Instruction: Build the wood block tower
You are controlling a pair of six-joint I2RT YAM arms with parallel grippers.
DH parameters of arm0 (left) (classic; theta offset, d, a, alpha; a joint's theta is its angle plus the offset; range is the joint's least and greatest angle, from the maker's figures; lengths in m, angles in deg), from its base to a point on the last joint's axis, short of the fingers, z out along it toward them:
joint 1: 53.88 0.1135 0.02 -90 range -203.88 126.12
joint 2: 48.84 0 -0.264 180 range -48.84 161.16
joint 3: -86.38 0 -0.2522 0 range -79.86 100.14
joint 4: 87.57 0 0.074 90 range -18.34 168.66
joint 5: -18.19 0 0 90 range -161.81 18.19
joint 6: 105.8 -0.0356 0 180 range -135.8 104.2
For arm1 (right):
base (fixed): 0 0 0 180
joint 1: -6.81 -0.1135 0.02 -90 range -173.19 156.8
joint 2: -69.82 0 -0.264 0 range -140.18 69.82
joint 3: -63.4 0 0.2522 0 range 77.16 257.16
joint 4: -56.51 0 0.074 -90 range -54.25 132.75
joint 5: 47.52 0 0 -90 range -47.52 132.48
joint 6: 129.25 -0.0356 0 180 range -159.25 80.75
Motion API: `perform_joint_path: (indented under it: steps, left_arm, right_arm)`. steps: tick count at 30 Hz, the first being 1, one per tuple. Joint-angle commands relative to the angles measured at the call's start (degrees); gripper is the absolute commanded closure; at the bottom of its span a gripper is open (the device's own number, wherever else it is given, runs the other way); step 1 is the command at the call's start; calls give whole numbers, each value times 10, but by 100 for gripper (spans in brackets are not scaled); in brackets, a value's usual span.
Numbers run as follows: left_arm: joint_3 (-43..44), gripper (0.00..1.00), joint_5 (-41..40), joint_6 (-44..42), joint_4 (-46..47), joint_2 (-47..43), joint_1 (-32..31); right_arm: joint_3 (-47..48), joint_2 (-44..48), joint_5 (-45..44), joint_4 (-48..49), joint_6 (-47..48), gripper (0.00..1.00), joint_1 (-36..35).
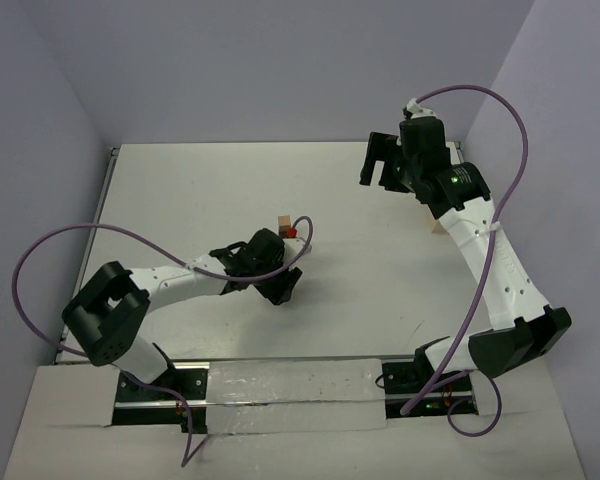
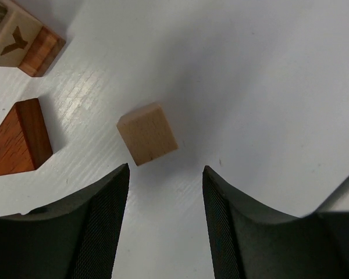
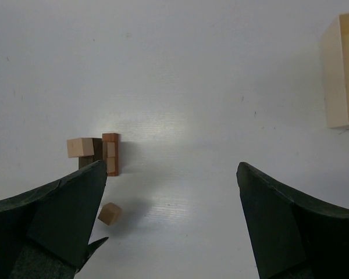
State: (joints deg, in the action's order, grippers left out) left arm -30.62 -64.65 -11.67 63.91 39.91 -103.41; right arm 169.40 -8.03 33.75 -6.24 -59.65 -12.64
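- The wood block tower [image 1: 283,224] stands near the middle of the table [image 1: 200,190], just beyond the left hand [image 1: 275,275].
- Right wrist view: the tower [image 3: 99,152] shows as a tight group of a pale tan cube, a dark block and a reddish-brown bar, all touching. The exact stacking order cannot be told from this angle.
- Left wrist view: one corner of the tower [image 2: 23,42] shows at the top left. A pale face with a dark Y-shaped mark sits against a reddish-brown block.
- The left hand [image 2: 166,168] is spread. Its two fingers [image 2: 102,221] stand apart, with bare table between them, and they pinch nothing.
- A loose tan cube [image 2: 147,133] lies on the table just ahead of the left fingertips. It is turned at an angle and is clear of both fingers.
- In the right wrist view the same cube [image 3: 110,214] lies near the tower, apart from it.
- A reddish-brown wedge [image 2: 17,136] lies flat on the table to the left of the cube, apart from it and near the tower corner.
- The right hand [image 1: 380,165] is raised over the far right part of the table, well apart from the tower.
- The right hand [image 3: 171,167] is spread wide and holds nothing.
- A pale wooden open box [image 3: 343,70] rests on the table at the right edge of the right wrist view, well apart from the blocks.
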Motion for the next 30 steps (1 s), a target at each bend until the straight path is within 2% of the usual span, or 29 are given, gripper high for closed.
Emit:
perform_joint_path:
  steps: [1,8,13,16,21,23,26,30]
  left_arm:
    - [49,40,-22,34,14,28,-1]
    - [60,39,-38,46,18,49,-1]
    - [66,44,-48,52,18,57,-1]
    - [68,54,-56,54,16,65,-1]
    - [73,62,-58,58,10,72,-1]
    - [80,73,-59,57,2,75,-1]
    - [90,98,-60,53,-19,66,-1]
    - [86,100,-54,51,-43,-9,-2]
  right_arm:
    - [-4,9,-3,13,9,0,5]
    - [-7,8,-3,13,12,0,6]
    - [-5,4,-2,11,11,0,7]
    - [-4,5,-3,11,11,0,8]
    - [-6,6,-4,11,12,0,9]
    - [-7,7,-6,11,12,0,8]
    - [-6,9,-7,10,12,0,9]
    - [-7,14,-8,10,13,0,9]
